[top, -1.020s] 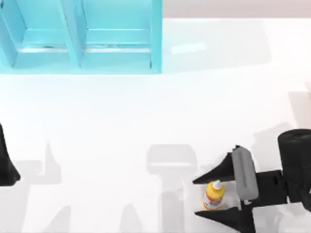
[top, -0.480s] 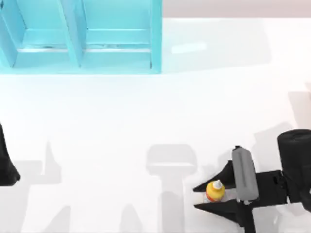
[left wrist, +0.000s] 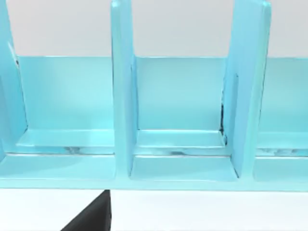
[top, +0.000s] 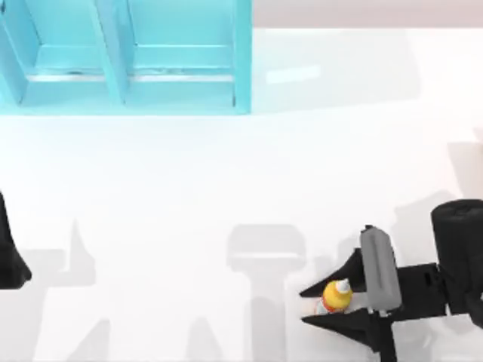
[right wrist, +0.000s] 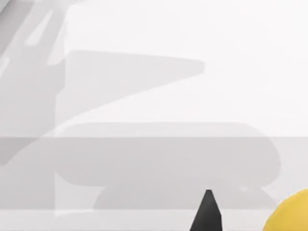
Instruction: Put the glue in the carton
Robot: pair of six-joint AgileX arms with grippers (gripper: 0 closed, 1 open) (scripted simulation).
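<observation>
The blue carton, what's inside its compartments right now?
Nothing visible inside the carton: its compartments show bare blue floors. The glue sits between the right hand's fingers near the table's front; the left hand is parked at the left edge.

top view looks straight down on the tabletop (top: 226,173); left wrist view faces the carton (left wrist: 183,120) close up, shared with top.

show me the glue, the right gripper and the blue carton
glue (top: 336,296), top view, on its yellow shoulder below the white cap
right gripper (top: 311,305), top view, midway between its two black fingertips
carton (top: 242,53), top view, on its right outer wall
</observation>
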